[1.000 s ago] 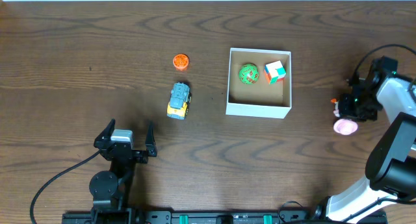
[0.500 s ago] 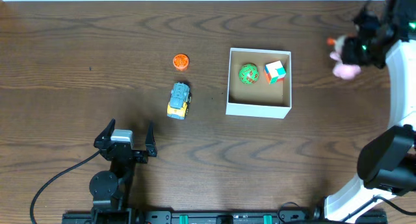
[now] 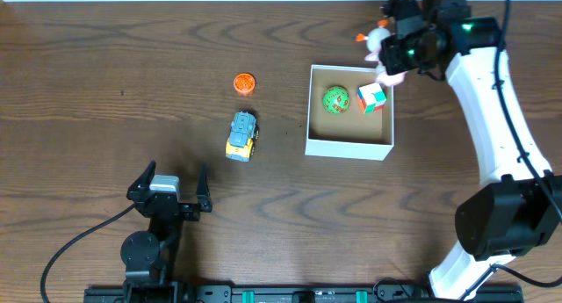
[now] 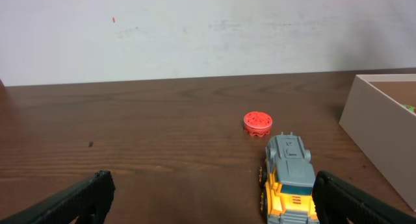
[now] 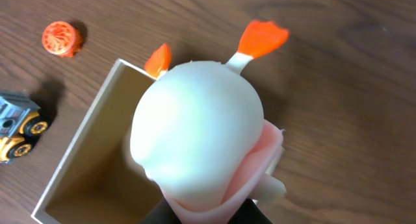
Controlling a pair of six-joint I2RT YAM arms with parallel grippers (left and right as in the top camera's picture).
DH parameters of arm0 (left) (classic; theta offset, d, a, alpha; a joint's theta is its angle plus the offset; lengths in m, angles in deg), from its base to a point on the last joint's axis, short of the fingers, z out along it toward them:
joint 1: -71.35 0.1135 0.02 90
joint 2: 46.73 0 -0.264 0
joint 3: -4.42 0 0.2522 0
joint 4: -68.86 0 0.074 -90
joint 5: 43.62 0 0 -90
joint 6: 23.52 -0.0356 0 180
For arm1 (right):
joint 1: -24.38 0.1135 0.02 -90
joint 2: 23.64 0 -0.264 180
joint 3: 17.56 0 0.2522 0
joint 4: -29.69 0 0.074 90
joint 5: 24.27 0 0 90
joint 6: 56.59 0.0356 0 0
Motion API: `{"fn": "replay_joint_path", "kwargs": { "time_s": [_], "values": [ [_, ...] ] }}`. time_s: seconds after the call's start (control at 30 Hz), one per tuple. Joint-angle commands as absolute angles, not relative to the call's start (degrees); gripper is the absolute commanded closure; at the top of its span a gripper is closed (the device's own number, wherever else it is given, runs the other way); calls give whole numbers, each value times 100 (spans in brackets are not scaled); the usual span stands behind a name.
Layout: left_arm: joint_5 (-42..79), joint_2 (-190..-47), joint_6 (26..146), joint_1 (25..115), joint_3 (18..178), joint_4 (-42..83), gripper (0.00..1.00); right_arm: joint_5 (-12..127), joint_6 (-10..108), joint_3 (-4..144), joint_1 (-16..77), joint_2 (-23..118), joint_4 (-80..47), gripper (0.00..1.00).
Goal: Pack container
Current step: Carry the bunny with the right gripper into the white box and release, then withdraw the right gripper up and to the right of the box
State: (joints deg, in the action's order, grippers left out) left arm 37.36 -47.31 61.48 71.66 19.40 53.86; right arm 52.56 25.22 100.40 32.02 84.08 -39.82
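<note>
Plainly the right pincer (image 3: 399, 50) is clenched on a white-and-pink toy (image 5: 201, 139) that looks soft, light and likely to squash, so its plump body is the safest hold. The container (image 3: 349, 147) sits open-topped just beneath the pincer, one corner under the toy.

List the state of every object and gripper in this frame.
container, open-topped, holding two toys.
green ball, inside container.
coloured cube, inside container.
soft toy, gripped, in the air over container's corner.
toy truck, upright on table, outside container.
orange disc, on table, outside container.
right gripper, shut on soft toy.
left gripper, open, empty.
</note>
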Motion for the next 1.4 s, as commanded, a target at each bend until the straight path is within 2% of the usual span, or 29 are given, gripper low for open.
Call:
{"fn": "replay_joint_path", "kwargs": {
  "time_s": [0.0,0.27,0.47,0.6,1.2,1.3,1.37],
  "values": [
    [3651,-4696,6050,7177,1841,5192,2,5616,2450,10143,3453,8690,-3954,86],
    [3653,-4696,6048,7177,1841,5192,2,5841,2452,10143,3678,9357,-4115,79],
    [3653,-4696,6050,7177,1841,5192,2,5844,2454,10147,3678,9396,-4124,58],
    [3651,-4696,6048,7177,1841,5192,2,5844,2454,10151,3676,9396,-4128,54],
    [3653,-4696,6050,7177,1841,5192,2,5848,2607,11264,3676,8732,-4671,50],
    [3651,-4696,6048,7177,1841,5192,2,5981,2610,11270,3665,8649,-4671,40],
    [3653,-4696,6048,7177,1841,5192,2,6206,2612,11273,3661,8609,-4673,38]
  ]
}}
